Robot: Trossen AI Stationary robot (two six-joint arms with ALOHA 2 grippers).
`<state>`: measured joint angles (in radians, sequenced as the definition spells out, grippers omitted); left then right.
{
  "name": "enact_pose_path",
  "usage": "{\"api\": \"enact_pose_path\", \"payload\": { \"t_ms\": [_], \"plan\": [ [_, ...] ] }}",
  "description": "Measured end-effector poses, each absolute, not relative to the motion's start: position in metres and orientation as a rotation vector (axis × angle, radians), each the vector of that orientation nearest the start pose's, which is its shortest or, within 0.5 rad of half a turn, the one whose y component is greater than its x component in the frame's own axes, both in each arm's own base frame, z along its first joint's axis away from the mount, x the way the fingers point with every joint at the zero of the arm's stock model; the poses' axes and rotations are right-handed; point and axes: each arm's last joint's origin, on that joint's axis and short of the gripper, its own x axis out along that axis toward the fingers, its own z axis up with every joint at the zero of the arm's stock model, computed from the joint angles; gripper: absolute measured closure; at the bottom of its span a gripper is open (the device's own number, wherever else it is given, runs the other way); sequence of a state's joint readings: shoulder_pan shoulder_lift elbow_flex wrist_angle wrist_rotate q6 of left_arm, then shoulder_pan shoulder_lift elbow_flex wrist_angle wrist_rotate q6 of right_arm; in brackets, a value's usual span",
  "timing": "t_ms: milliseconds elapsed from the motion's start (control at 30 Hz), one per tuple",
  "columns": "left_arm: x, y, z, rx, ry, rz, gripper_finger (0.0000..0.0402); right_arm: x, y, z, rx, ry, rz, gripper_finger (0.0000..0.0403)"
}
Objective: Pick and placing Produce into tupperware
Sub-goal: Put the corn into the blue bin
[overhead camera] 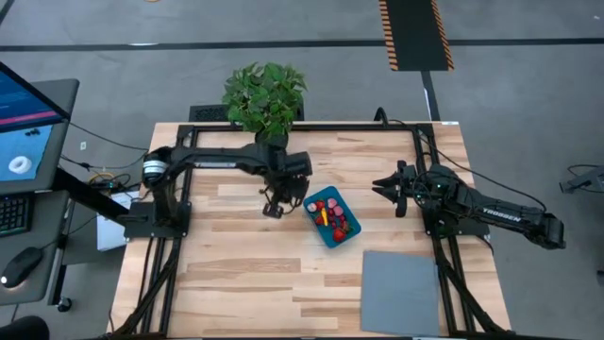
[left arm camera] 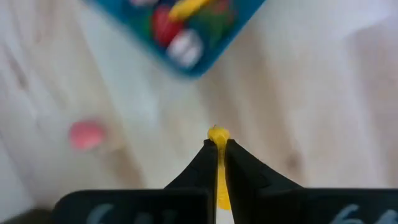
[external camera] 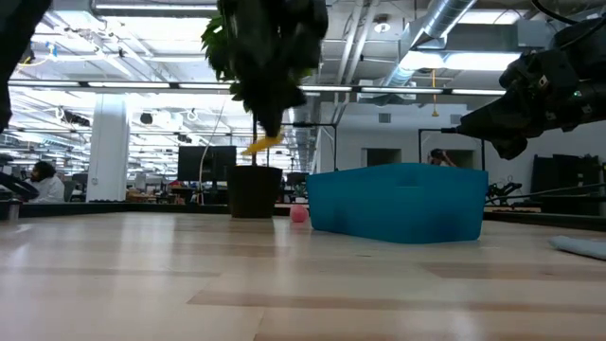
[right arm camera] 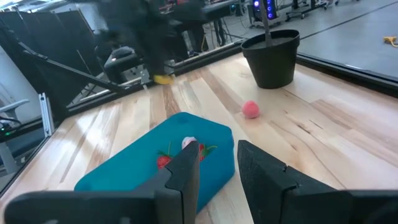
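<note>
- The left gripper [overhead camera: 273, 209] hangs above the table just beside the small shallow teal-blue rectangular plastic tub [overhead camera: 332, 216], on the side toward the left arm's base, its fingers pinched tight on a small yellow piece of produce [left arm camera: 217, 134]. In the low view the yellow piece [external camera: 262, 144] shows well clear of the wood.
- The step in hand looks like the carry to the tub. To do it well, I judge the arm should keep its height until it is fully over the tub's rim, then lower close to the pieces already inside (red, yellow and a pale one show there) before letting go, so the piece does not bounce out.
- A small round pink piece of produce [right arm camera: 250, 109] lies on the light wooden table [overhead camera: 236, 283] between the tub and the black pot of the leafy green plant [overhead camera: 266, 97]; it seems the next one to fetch.
- The right gripper [right arm camera: 217, 160] waits on the tub's far side from the left one, well apart from it, fingers spread and empty.
- Writing: pale lettering runs along the right arm's link, too small to read with confidence; no other label is legible.
</note>
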<state>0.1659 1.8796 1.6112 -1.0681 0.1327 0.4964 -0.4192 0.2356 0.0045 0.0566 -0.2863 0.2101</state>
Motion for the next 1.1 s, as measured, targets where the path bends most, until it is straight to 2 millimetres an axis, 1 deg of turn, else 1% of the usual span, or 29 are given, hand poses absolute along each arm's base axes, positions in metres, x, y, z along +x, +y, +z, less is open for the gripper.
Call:
{"api": "enact_pose_path", "payload": {
  "t_ms": [133,267,367,467,533,633,733,900,1000,1100],
  "plan": [
    [0.369,0.029,0.281,0.149,1.141,-0.333,0.0396,0.103,-0.037,0.151,0.27,0.15,-0.149,0.0272],
    [0.364,0.008,0.306,0.016,0.97,-0.423,0.0398,0.103,-0.037,0.151,0.27,0.15,-0.149,0.0272],
    [0.356,-0.005,0.316,-0.084,0.91,-0.488,0.0397,0.103,-0.037,0.151,0.27,0.15,-0.15,0.0272],
    [0.35,-0.018,0.322,-0.143,0.851,-0.547,0.0396,0.103,-0.037,0.151,0.27,0.15,-0.15,0.0272],
    [0.347,-0.025,0.325,-0.174,0.78,-0.58,0.0396,0.103,-0.037,0.151,0.27,0.15,-0.149,0.0272],
    [0.341,-0.034,0.323,-0.209,0.644,-0.632,0.0399,0.103,-0.037,0.151,0.27,0.15,-0.15,0.0272],
    [0.333,-0.04,0.313,-0.246,0.459,-0.625,0.0398,0.103,-0.037,0.151,0.27,0.15,-0.15,0.0272],
    [0.302,-0.037,0.291,-0.278,0.229,-0.525,0.0398,0.103,-0.037,0.151,0.269,0.149,-0.149,0.0272],
    [0.285,-0.035,0.286,-0.323,0.08,-0.579,0.0398,0.103,-0.037,0.151,0.27,0.149,-0.149,0.0272],
    [0.27,-0.032,0.276,-0.405,0.036,-0.604,0.0398,0.103,-0.037,0.151,0.27,0.15,-0.149,0.0272]
  ]
}}
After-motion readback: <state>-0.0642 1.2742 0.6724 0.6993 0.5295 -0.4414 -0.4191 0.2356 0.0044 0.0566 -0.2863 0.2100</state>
